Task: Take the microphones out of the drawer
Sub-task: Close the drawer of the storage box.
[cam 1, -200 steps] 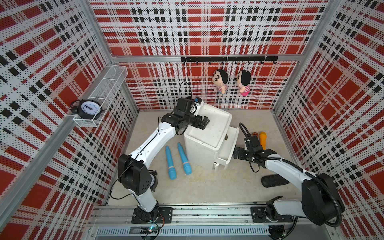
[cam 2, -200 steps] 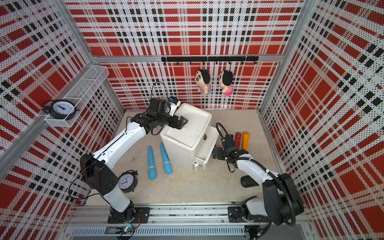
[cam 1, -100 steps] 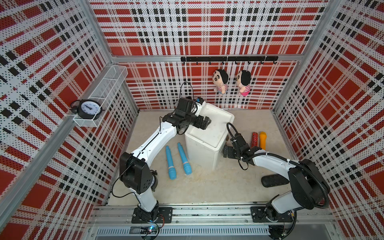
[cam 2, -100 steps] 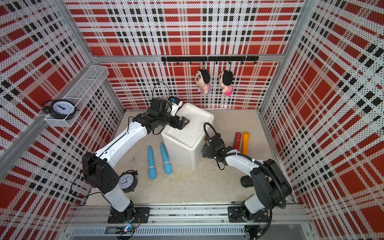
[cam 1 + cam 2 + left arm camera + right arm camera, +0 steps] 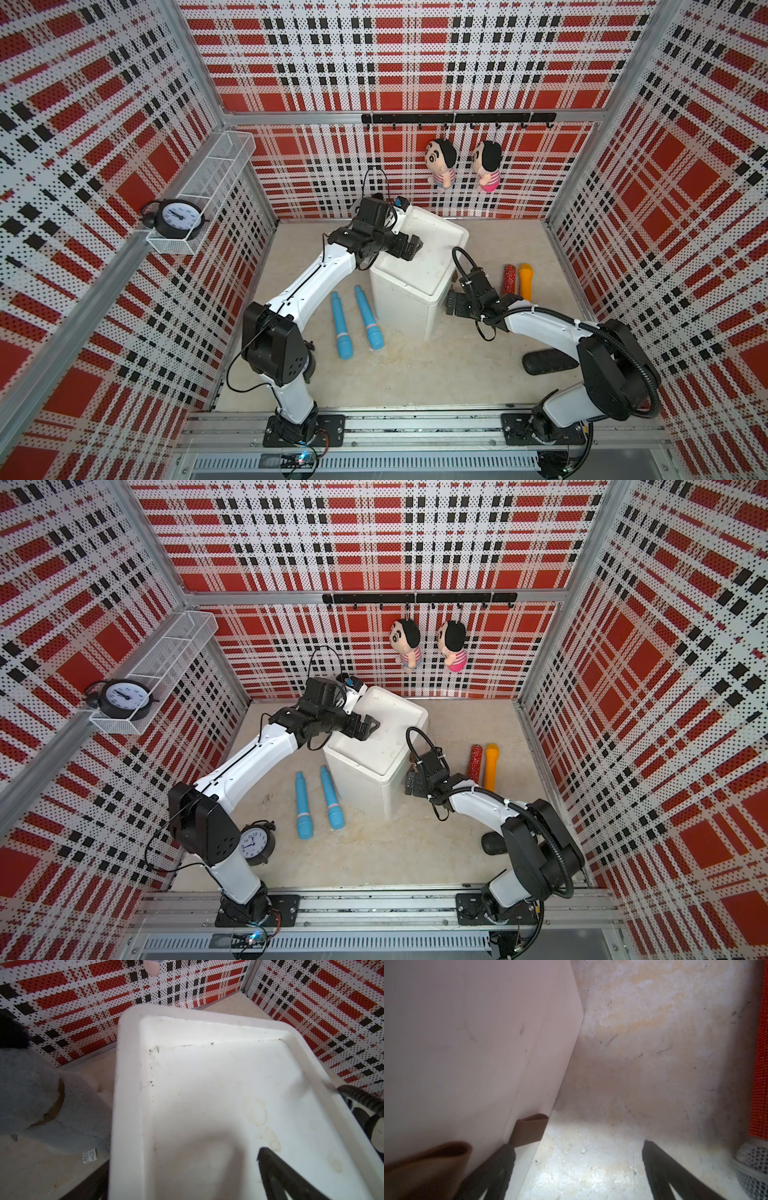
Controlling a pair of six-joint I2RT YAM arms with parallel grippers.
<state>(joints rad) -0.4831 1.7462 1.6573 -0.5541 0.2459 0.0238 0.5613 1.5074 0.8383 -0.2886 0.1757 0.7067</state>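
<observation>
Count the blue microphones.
2, side by side on the floor: blue microphone nearer the left arm, second blue microphone nearer the white drawer unit. More may hide inside.

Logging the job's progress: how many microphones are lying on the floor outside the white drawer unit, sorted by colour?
Blue microphones: 2
Red glitter microphone: 1
Orange microphone: 1
Total: 4
</observation>
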